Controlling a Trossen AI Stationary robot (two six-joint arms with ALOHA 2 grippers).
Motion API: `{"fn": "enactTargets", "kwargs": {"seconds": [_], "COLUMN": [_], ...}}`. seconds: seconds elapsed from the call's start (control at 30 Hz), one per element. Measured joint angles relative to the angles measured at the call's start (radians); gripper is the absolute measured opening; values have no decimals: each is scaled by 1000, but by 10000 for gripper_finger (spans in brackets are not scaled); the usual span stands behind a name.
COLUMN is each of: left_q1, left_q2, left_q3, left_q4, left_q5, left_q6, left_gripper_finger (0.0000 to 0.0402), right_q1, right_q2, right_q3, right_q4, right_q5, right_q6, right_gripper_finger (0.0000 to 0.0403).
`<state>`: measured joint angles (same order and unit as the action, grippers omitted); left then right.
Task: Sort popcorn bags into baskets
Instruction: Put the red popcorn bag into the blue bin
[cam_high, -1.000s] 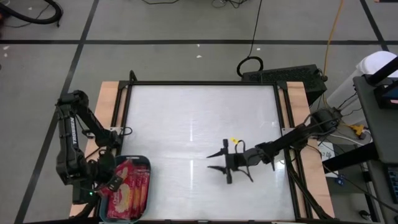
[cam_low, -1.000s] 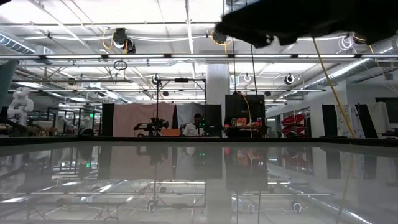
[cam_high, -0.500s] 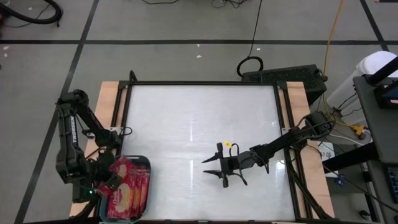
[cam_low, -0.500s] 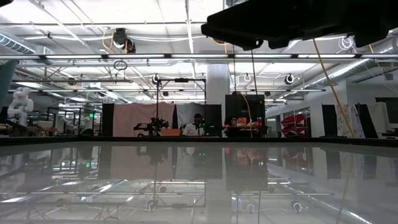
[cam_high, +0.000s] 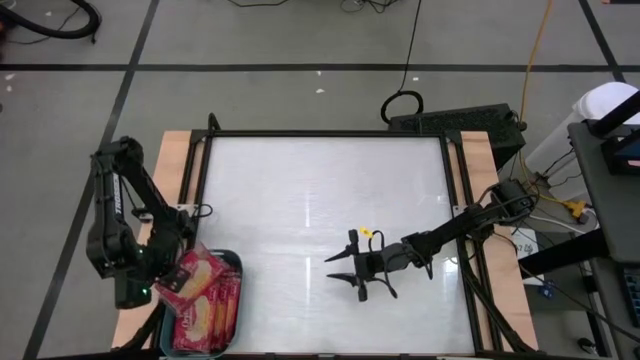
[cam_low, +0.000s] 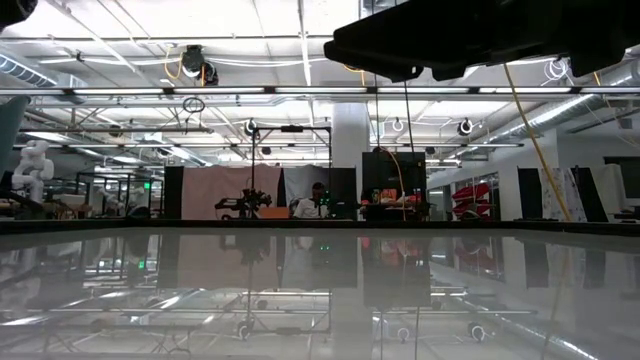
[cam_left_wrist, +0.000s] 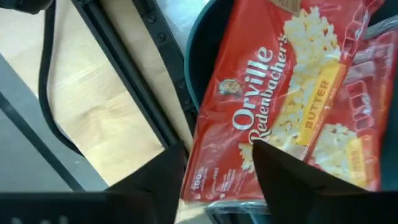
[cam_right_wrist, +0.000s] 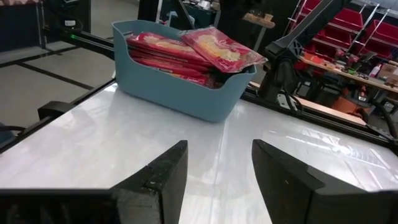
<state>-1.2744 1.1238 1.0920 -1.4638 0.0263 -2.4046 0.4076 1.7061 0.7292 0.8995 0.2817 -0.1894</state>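
A teal basket stands at the table's near left corner, holding several red popcorn bags. The top bag lies slanted on the pile, with one end sticking out over the basket's far left rim. My left gripper is open and points down just above that end, one finger to either side. My right gripper is open and level over the middle of the table, and it faces the basket.
Bare white tabletop lies between my right gripper and the basket. A black frame rail and a wooden strip run along the table's left side beside the basket. A small yellow bit is fixed to my right gripper's wrist.
My left gripper has gone up and toward the table's left edge, away from the middle of the basket. The top bag now lies in plain sight, slanted over the far left rim. My right gripper has shifted a little toward the basket, then kept still.
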Motion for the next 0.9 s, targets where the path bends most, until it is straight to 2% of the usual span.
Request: {"fn": "enactTargets", "kwargs": {"seconds": [0.1, 0.23, 0.3, 0.43, 0.57, 0.63, 0.73, 0.9], "left_q1": [0, 0, 4, 35, 50, 54, 52, 52], "left_q2": [-10, 1, 39, 154, 250, 279, 291, 276], "left_q3": [0, 11, 11, 11, 11, 11, 11, 15], "left_q4": [8, 18, 20, 87, 124, 171, 266, 299], "left_q5": [-30, -183, -218, -173, -17, 2, 5, 8], "left_q6": [9, 72, 108, 284, 321, 327, 305, 127], "left_gripper_finger": [158, 105, 80, 39, 8, 5, 9, 13], "right_q1": [0, 0, 0, 0, 0, 0, 0, 0], "right_q2": [0, 0, 0, 0, 0, 0, 0, 0], "right_q3": [0, 0, 0, 0, 0, 0, 0, -1], "right_q4": [0, -2, -6, -21, -18, -12, -10, 2], "right_q5": [0, 0, 0, -1, -1, -2, -23, -29], "right_q6": [-4, -8, -10, -7, -11, -13, -13, -13], "right_gripper_finger": [171, 171, 171, 171, 171, 171, 171, 171]}}
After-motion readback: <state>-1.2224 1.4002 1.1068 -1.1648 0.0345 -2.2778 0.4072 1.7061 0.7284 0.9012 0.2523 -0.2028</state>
